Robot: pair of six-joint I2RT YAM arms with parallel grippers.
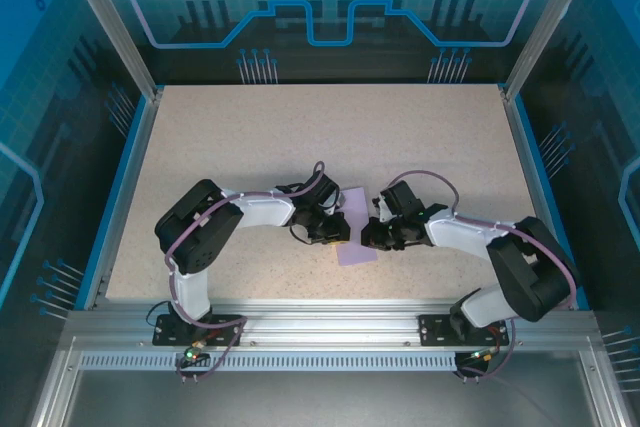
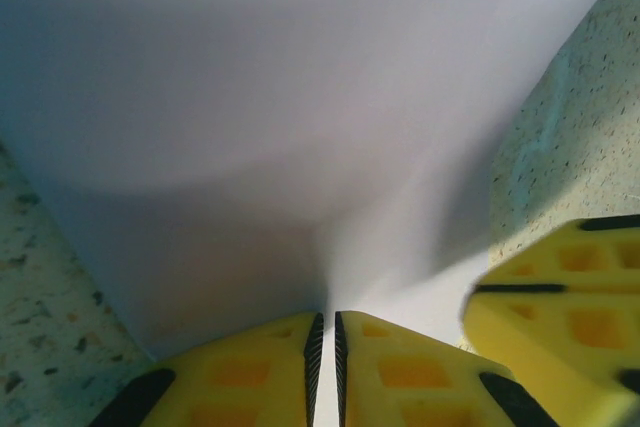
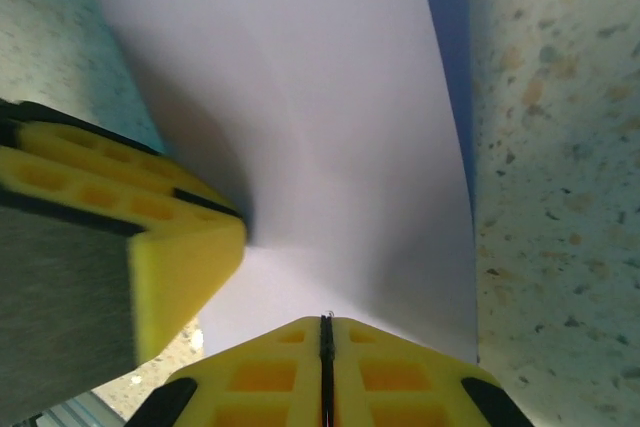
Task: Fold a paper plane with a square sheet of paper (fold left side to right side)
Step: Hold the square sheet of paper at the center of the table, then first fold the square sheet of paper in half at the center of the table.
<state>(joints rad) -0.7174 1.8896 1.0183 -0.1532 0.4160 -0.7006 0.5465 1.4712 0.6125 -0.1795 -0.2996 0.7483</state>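
Note:
The lavender square sheet of paper [image 1: 357,250] lies at the near middle of the table, between my two grippers. My left gripper [image 1: 338,234] meets it from the left, my right gripper [image 1: 372,237] from the right. In the left wrist view the left gripper [image 2: 325,322] is slightly open on the sheet [image 2: 300,97], a thin strip of paper showing between the pads, and the sheet bulges upward beyond them. In the right wrist view the right gripper [image 3: 325,319] has its jaws fully together at the edge of the sheet [image 3: 330,127]. No paper plane shape shows.
The speckled table [image 1: 300,127] has blue raised edges and transparent walls around it. The two grippers nearly touch: a right finger [image 2: 560,317] shows in the left wrist view, and a left finger [image 3: 150,247] shows in the right wrist view.

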